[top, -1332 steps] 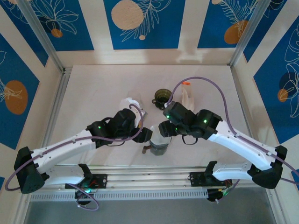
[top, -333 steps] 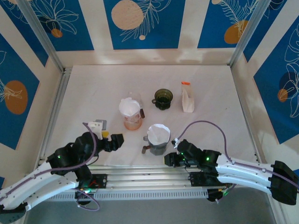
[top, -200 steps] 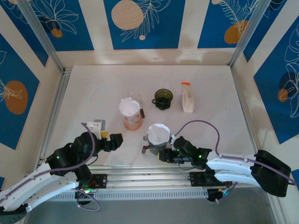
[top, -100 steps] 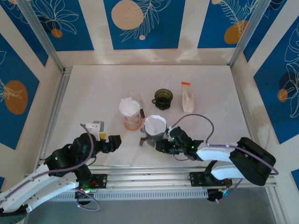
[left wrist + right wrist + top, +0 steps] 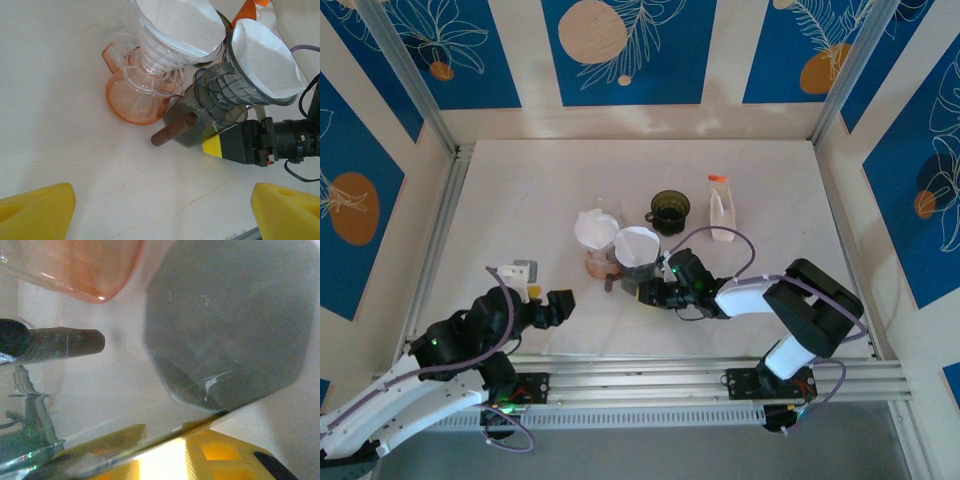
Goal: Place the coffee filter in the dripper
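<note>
While the left claw (image 5: 160, 212) gapes, the right claw (image 5: 645, 292), closure unclear, touches the grey dripper (image 5: 220, 100)

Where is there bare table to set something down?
Bare: the far-left table between the side rail and the clear dripper, and the right side beyond the filter pack. Crowded: the centre, around the grey dripper, green cup and right gripper.

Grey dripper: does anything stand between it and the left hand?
Nothing visible does. Only bare table lies between the open left hand and the grey dripper, whose brown handle points toward that hand. The right hand is at the dripper's base, off to one side. A filter sits in the dripper.
</note>
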`<control>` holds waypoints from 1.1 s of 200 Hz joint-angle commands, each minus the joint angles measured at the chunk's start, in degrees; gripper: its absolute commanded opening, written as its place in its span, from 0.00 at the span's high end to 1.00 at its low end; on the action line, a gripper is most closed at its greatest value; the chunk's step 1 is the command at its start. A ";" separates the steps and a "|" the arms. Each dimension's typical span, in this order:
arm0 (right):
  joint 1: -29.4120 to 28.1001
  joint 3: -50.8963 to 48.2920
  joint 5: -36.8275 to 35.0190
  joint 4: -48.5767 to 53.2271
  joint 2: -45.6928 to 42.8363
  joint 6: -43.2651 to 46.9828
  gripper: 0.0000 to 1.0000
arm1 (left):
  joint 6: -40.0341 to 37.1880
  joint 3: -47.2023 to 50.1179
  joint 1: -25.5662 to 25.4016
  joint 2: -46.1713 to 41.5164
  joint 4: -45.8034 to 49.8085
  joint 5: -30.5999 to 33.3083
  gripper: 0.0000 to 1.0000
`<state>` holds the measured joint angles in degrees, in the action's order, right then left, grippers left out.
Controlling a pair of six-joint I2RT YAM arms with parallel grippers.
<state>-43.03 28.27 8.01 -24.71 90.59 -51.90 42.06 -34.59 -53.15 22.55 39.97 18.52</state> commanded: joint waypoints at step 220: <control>-0.75 16.54 3.74 4.87 12.65 4.79 0.69 | -2.02 -3.45 0.85 -1.96 4.29 4.28 0.05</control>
<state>-43.27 47.29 12.51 -21.54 106.26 -48.18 41.47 -35.94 -52.97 21.10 42.87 21.32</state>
